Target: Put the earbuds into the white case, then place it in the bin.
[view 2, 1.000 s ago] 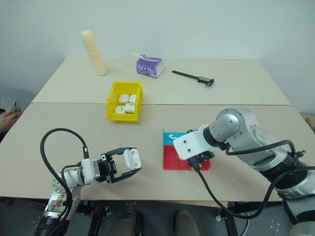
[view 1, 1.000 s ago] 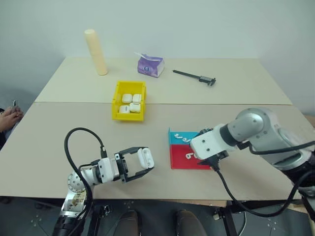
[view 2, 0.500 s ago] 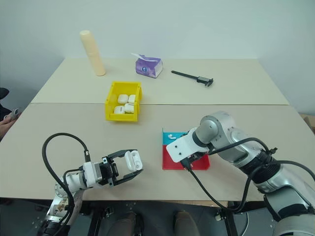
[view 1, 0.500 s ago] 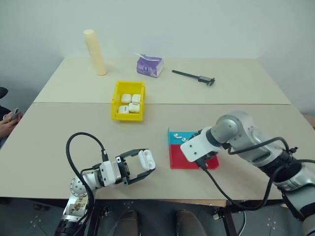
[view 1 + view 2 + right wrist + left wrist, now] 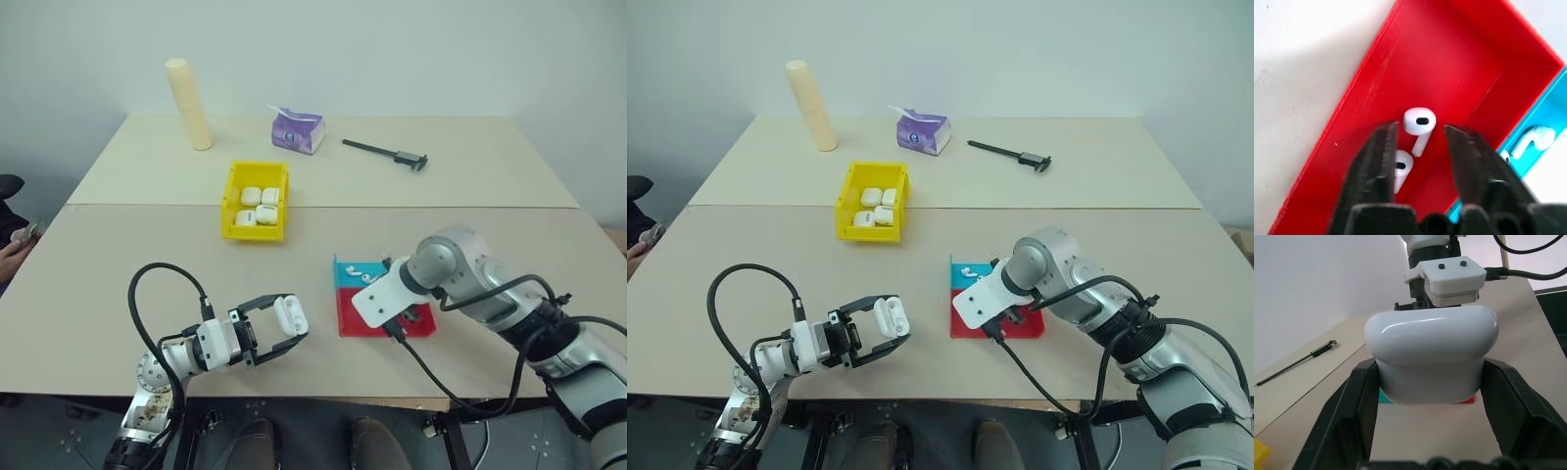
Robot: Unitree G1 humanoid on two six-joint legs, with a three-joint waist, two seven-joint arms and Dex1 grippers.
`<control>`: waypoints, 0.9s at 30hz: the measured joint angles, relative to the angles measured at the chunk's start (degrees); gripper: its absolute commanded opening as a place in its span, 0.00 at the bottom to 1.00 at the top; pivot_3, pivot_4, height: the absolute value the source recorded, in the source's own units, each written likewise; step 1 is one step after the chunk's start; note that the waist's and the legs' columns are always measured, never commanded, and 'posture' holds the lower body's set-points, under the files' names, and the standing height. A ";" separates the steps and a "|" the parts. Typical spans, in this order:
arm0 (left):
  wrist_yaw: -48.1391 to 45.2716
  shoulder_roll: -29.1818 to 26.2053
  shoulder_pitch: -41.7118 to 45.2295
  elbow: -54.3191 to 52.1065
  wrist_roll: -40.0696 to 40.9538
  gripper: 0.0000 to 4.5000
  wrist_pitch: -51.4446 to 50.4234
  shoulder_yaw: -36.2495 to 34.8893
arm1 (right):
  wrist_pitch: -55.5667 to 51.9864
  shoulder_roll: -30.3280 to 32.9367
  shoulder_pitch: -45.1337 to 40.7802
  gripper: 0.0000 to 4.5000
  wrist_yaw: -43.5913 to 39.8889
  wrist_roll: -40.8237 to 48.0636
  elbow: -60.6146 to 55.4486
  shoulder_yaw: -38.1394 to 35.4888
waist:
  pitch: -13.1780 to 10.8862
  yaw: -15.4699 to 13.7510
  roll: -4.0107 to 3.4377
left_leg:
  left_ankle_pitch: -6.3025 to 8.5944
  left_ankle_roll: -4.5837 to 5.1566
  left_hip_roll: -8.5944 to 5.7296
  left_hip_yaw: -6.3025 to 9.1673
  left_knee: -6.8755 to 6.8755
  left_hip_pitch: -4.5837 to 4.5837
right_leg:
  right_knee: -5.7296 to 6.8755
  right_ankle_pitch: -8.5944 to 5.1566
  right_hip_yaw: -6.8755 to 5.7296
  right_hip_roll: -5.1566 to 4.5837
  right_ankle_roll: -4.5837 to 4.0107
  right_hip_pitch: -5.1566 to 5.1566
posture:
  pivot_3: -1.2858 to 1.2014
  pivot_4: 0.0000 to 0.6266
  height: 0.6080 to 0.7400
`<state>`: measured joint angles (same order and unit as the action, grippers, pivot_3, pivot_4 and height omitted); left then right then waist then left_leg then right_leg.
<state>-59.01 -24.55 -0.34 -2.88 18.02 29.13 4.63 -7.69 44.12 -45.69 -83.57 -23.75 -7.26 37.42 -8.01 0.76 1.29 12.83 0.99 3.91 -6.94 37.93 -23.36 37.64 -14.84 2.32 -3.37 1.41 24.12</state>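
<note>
My left gripper is shut on the white case, held just above the table's near side; the case has its lid open and sits clamped between both fingers. My right gripper points down into the red tray. Its fingers stand open around one of the earbuds, without touching it. A second earbud lies beside it, partly behind one finger. More earbuds lie in the teal tray. The yellow bin stands farther back on the left and holds several white cases.
At the table's far side stand a cream cylinder, a purple tissue pack and a black caliper. A person's hand shows at the left edge. My right arm lies over the table right of the trays.
My right gripper has come down into the red tray and its fingers have drawn closer together around an earbud. The left gripper has kept still with the case.
</note>
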 measured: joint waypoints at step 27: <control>2.69 -0.83 -0.33 -0.43 -0.95 0.62 -1.59 1.07 | 2.32 -1.36 1.16 0.26 -0.05 -1.96 1.05 -0.67 | 0.01 -0.01 0.00 | 0.00 0.00 0.01 -0.01 -0.02 0.04 | -0.01 -0.01 -0.01 0.00 -0.02 -0.04 | 0.52 0.24 1.00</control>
<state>-56.32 -25.37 -0.68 -3.31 17.07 27.54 5.70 -5.37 42.76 -44.53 -83.62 -25.72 -6.21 36.75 -8.00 0.75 1.29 12.83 0.99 3.92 -6.94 37.91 -23.32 37.63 -14.85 2.31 -3.37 1.39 24.08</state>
